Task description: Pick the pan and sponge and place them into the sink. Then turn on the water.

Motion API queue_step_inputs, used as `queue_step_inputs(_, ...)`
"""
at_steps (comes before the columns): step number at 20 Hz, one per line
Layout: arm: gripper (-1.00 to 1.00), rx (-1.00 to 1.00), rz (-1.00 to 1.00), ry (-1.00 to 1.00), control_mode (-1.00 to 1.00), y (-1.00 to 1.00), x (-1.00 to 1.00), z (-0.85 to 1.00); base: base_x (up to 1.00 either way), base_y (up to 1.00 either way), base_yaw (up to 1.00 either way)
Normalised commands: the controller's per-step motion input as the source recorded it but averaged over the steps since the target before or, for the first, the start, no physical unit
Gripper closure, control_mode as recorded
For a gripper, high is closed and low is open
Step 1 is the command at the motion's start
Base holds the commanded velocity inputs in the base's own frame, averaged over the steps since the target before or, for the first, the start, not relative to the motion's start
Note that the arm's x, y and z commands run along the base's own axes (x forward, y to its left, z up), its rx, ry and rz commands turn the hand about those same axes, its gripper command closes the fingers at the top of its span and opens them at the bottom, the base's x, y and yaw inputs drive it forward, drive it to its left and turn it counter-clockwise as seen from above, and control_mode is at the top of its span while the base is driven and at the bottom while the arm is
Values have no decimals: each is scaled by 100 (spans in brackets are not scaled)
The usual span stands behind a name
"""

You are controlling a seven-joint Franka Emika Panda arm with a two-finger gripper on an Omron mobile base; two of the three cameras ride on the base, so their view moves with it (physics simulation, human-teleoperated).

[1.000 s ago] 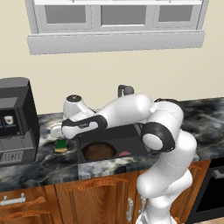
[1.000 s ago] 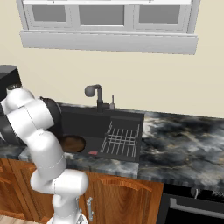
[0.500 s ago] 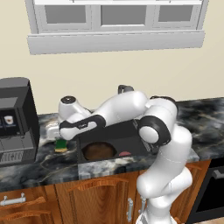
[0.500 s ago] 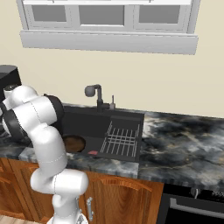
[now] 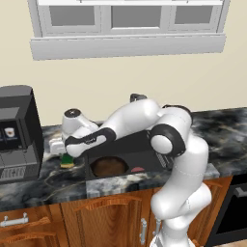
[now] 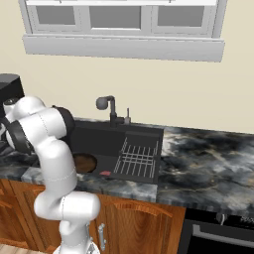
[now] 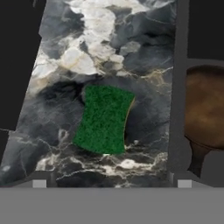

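Hand (image 5: 60, 147) wide open, holding nothing, poised above the sponge (image 7: 104, 119) on the counter (image 7: 144, 43)

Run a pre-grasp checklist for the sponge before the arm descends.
1. Pan already in the sink: ok.
2. Sponge on the marble counter, beside the basin: ok.
3. Gripper above the sponge, sponge lying between the fingertips in the hand view: ok.
4. Jaws wide open, nothing held: ok.
5. Jaws lowered to the sponge's sides: not ok, they hang above it.
6. Faucet off, no stream showing: ok.
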Motion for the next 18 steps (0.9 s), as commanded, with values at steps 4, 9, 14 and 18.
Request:
queue_step_inputs(4, -100, 3, -10, 1, -100, 0, 2, -20, 0, 0, 0)
queue_step_inputs(9, -100, 6, -9, 0, -100, 0, 4, -21, 0, 0, 0)
queue_step_inputs(14, -100, 6, -8, 0, -100, 0, 6, -25, 0, 0, 0)
queue_step_inputs(18, -100, 1, -5, -2, -100, 8, 11, -9, 0, 0, 0)
